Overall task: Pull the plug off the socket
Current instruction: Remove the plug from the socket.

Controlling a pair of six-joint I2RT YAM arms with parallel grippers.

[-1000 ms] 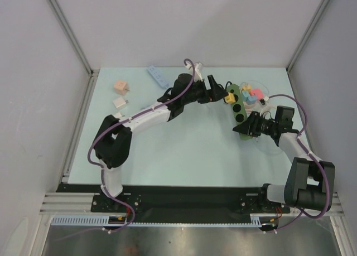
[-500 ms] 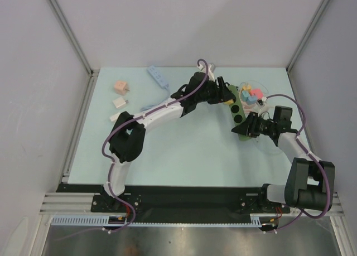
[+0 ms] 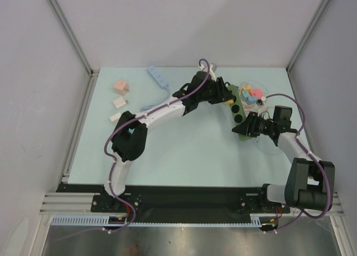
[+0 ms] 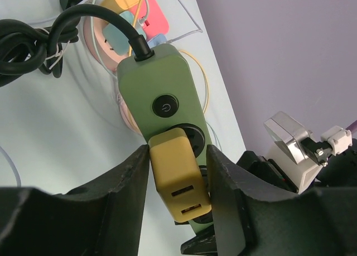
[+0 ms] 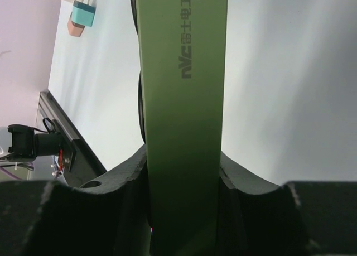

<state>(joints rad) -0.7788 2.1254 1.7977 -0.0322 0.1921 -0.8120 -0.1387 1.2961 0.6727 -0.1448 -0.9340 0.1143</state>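
The pale table [image 3: 184, 150] holds one green socket strip [image 4: 162, 80] with one yellow plug [image 4: 175, 178].

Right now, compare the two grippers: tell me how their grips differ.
The left gripper is closing around the small yellow plug; the right gripper clamps the long green power strip. The left gripper sits at the strip's far, cabled half; the right gripper holds its near end. Both have fingers on two opposite sides.

We see bright, even light on the pale table [image 3: 184, 150], with faint soft shadows beneath the arms [image 3: 162, 114]. In the 2 wrist views the near fingers [image 4: 111, 206] look dark and soft; the yellow plug [image 4: 175, 178] and green power strip [image 5: 181, 100] are crisp.
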